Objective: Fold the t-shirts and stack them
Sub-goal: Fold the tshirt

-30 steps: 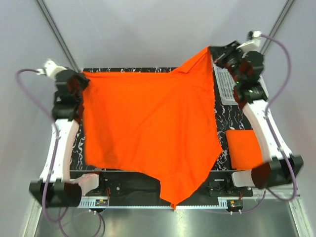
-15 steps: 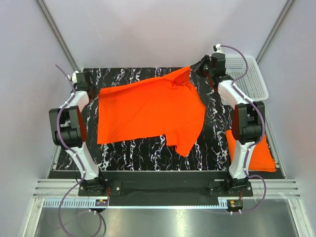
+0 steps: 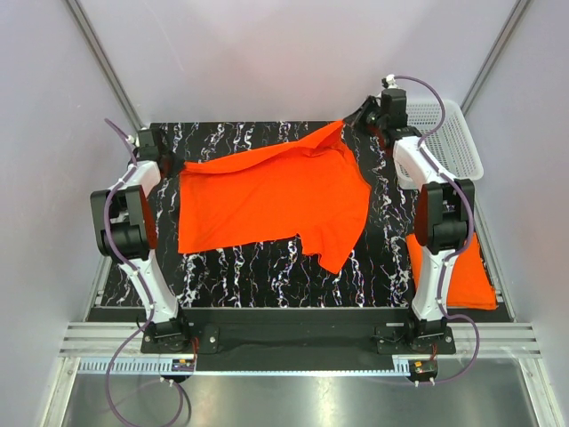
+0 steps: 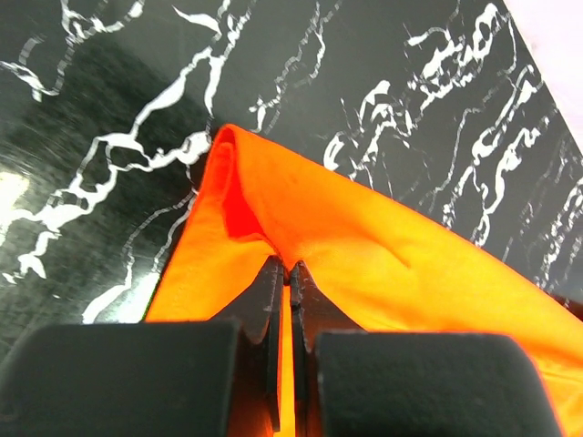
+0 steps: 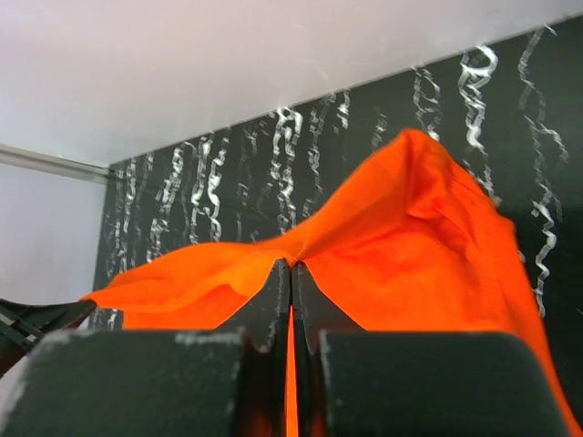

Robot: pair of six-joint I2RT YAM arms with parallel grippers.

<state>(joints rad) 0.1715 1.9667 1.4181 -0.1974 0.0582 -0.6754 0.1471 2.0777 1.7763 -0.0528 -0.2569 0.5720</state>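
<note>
An orange t-shirt (image 3: 271, 196) lies spread across the far half of the black marble table (image 3: 267, 276), its near edge uneven with a flap hanging toward me. My left gripper (image 3: 174, 163) is shut on the shirt's far-left corner, low over the table; cloth (image 4: 383, 264) bunches at the fingertips (image 4: 273, 273). My right gripper (image 3: 354, 122) is shut on the far-right corner, which is lifted; orange cloth (image 5: 419, 246) fans out from its tips (image 5: 291, 266). A second t-shirt (image 3: 449, 271), folded, lies at the near right under the right arm.
A white mesh basket (image 3: 449, 142) stands at the far right beside the right arm. Grey walls enclose the table on the far side and both flanks. Both arms stretch along the table's left and right edges.
One second ago the shirt was held up high close to the camera. Both arms have since carried it down and away; it now rests on the table, still gripped at both far corners.
</note>
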